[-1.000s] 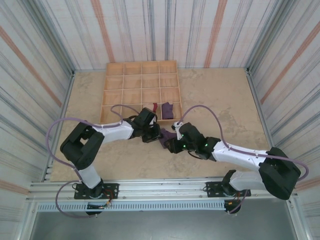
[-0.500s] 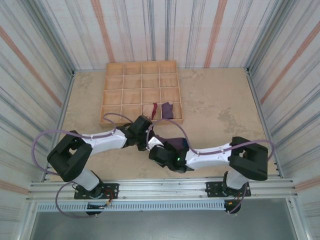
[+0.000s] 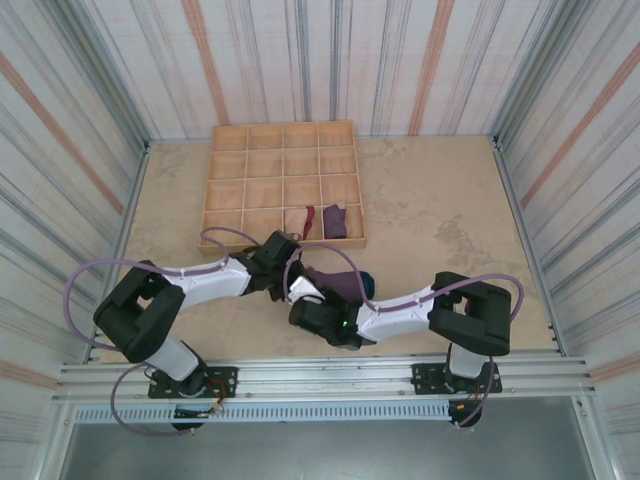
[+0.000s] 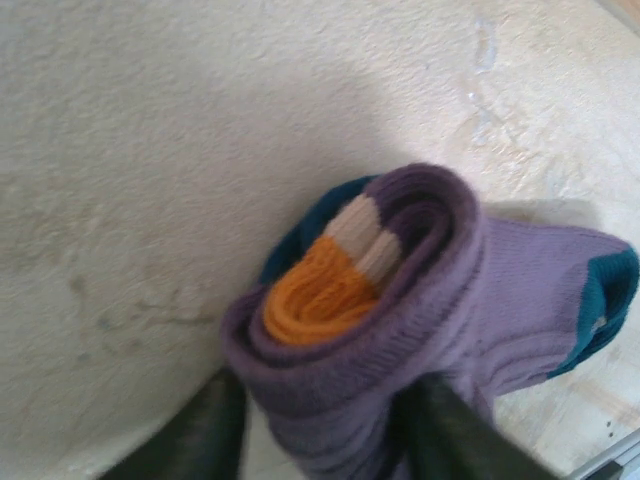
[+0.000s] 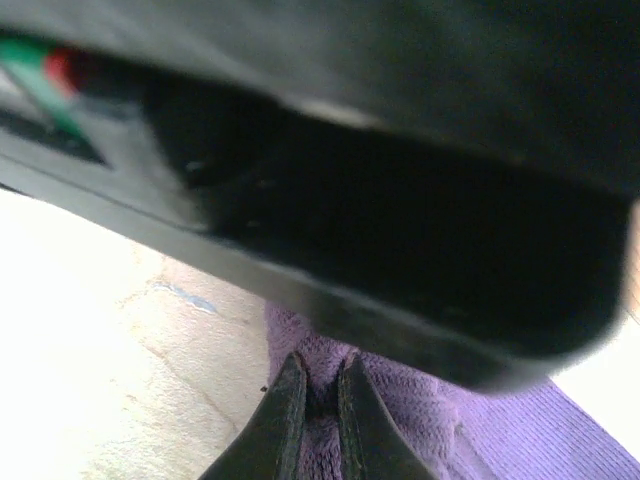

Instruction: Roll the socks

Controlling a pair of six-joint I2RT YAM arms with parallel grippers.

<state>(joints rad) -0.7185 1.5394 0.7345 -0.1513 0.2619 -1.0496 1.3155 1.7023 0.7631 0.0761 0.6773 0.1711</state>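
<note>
Had a good look around and honestly there's nothing to read here: no lettering, label, brand or number on the purple sock (image 4: 430,300), and none on the wooden tray (image 3: 265,165) further back from it either.

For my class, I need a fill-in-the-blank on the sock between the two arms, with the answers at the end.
The rolled sock is mainly ___ in colour.
The cuff coiled at the centre of the roll is ___.
Its toe is ___.
The right gripper pinches the knit between its ___ fingers.

Missing words: purple; orange; teal; two.
</note>
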